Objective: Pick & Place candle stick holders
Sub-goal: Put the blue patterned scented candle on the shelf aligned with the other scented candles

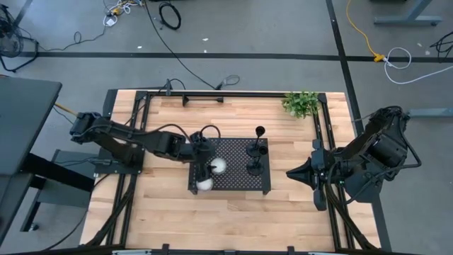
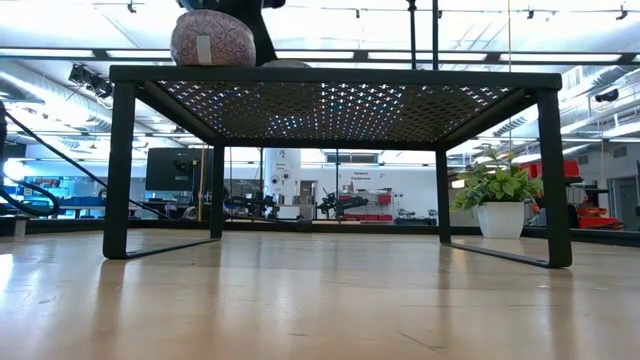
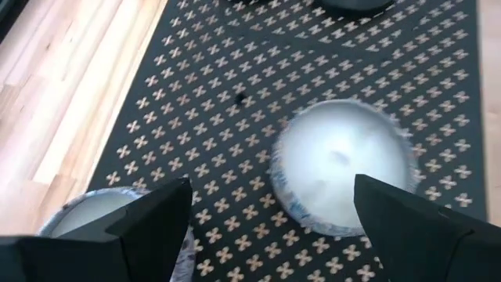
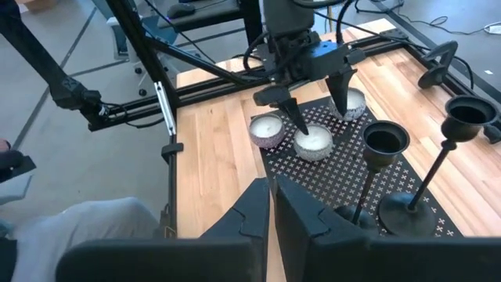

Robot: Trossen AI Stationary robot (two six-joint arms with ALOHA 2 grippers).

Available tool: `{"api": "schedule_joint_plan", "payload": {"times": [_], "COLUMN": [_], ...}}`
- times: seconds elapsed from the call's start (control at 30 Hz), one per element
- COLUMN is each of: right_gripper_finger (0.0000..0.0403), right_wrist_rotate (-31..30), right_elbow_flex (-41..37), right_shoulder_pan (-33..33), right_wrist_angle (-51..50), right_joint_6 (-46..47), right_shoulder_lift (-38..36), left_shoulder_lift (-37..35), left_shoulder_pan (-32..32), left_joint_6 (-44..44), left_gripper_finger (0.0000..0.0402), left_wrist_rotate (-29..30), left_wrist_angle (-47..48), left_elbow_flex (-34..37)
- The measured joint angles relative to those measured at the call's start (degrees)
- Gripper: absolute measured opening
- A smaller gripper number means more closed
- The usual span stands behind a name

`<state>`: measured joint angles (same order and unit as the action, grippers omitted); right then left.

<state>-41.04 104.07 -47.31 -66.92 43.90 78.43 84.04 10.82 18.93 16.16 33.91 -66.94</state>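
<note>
The candle stick holders (image 1: pixel 256 150) are black, with thin stems and small cup tops. They stand on their round bases on the right half of a black perforated tray (image 1: pixel 237 185). The right wrist view shows two of them (image 4: pixel 383 142) (image 4: pixel 468 114). My left gripper (image 3: pixel 272 184) is open over the tray's left half. Its fingers stand over two white candles in small bowls (image 3: pixel 340 164), one finger above each and touching nothing. My right gripper (image 4: pixel 272 188) is shut on nothing and held high off the tray's right side (image 1: pixel 291 172).
One more white candle bowl sits on the tray's left part, by the near left corner (image 1: pixel 205 184). The tray stands on legs (image 2: pixel 120 170) above the wooden table. A potted plant (image 1: pixel 302 103) is at the far right corner.
</note>
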Motion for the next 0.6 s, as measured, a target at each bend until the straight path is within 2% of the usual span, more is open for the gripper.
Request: {"api": "schedule_joint_plan", "payload": {"times": [0.6], "right_gripper_finger": [0.0020], "right_wrist_rotate": [0.0], "right_elbow_flex": [0.0], "right_shoulder_pan": [0.0], "right_wrist_angle": [-0.2], "right_joint_6": [-0.3], "right_shoulder_lift": [0.0], "left_shoulder_lift": [0.0], "left_shoulder_pan": [-0.8], "left_joint_6": [0.9], "left_gripper_finger": [0.0353], "left_wrist_rotate": [-0.5], "left_wrist_angle": [4.2], "left_elbow_flex": [-1.7]}}
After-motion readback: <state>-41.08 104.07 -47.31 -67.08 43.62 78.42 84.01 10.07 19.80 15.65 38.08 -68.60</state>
